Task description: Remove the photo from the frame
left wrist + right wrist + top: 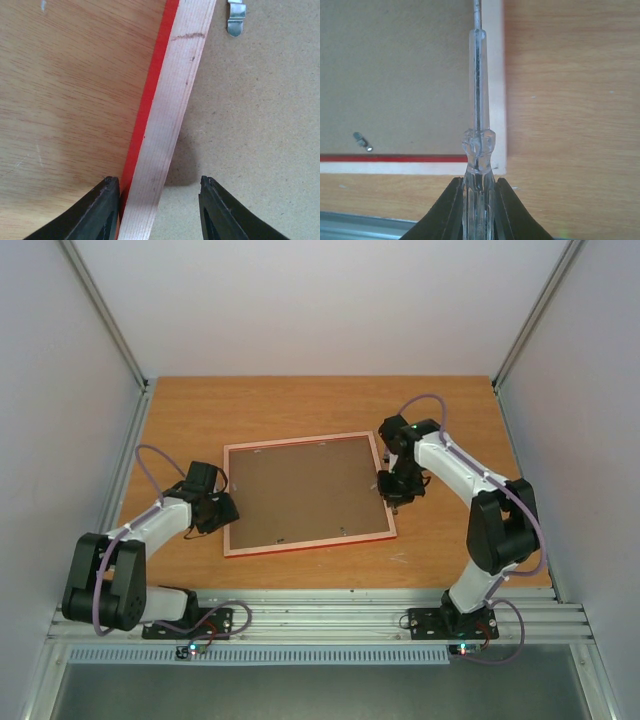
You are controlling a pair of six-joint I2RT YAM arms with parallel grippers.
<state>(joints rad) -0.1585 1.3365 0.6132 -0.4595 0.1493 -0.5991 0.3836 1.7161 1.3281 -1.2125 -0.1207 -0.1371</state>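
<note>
The frame [300, 444] lies face down on the wooden table [180, 410], pale back rail up, red edge showing at its sides. A brown backing board [305, 492] fills it, and the photo is hidden beneath. My left gripper [222, 508] stands open astride the frame's left rail [170, 120]: one finger [102, 210] at the red outer edge, the other [222, 210] over the board [250, 125], apart from the rail. My right gripper [392, 495] is shut on a clear-handled screwdriver [479, 145], whose shaft points along the right rail [496, 75].
Small metal clips [236, 20] [362, 141] sit on the backing board near the rails. Grey walls close in the table on three sides. An aluminium rail [320, 615] carrying the arm bases runs along the near edge.
</note>
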